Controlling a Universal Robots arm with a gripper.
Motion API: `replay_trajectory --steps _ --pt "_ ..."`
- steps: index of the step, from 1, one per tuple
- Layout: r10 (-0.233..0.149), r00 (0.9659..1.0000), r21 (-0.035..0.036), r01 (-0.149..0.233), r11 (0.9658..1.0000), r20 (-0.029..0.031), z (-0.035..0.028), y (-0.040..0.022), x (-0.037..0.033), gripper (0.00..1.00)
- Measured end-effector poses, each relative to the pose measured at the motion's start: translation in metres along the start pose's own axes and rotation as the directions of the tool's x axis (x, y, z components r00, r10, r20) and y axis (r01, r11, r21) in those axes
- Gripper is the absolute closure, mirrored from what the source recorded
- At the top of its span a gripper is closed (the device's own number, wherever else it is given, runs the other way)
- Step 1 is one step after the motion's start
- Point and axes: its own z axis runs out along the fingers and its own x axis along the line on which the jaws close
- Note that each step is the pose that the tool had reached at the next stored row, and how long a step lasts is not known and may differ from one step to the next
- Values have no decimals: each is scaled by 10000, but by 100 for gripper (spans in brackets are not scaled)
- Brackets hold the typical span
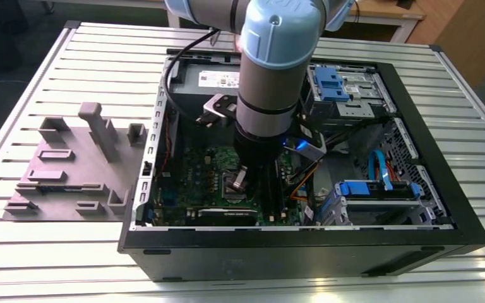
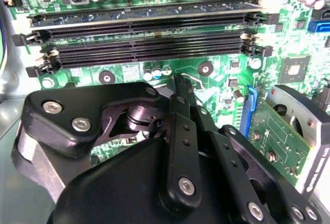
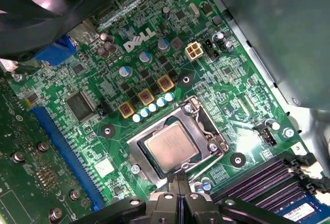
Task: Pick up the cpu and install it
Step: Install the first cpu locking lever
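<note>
One arm reaches down into the black computer case point(image 1: 310, 243), its gripper point(image 3: 177, 178) low over the green motherboard point(image 3: 103, 126). In the first wrist view the fingers point(image 3: 173, 184) are pressed together with nothing between them. The cpu point(image 3: 171, 147) lies flat in the metal-framed socket point(image 3: 203, 128), just beyond the fingertips, its silvery top showing. Black memory slots point(image 2: 144, 48) run across the board past the fingers.
</note>
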Motion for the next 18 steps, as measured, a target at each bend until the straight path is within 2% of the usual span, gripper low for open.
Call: replay_trajectory --steps 6,13,18 --pt "0 10000 -2 0 10000 8 6 -23 0 90" --pt "0 10000 -45 1 10000 71 11 -66 61 90" --pt "1 10000 -55 0 10000 81 14 -83 87 90"
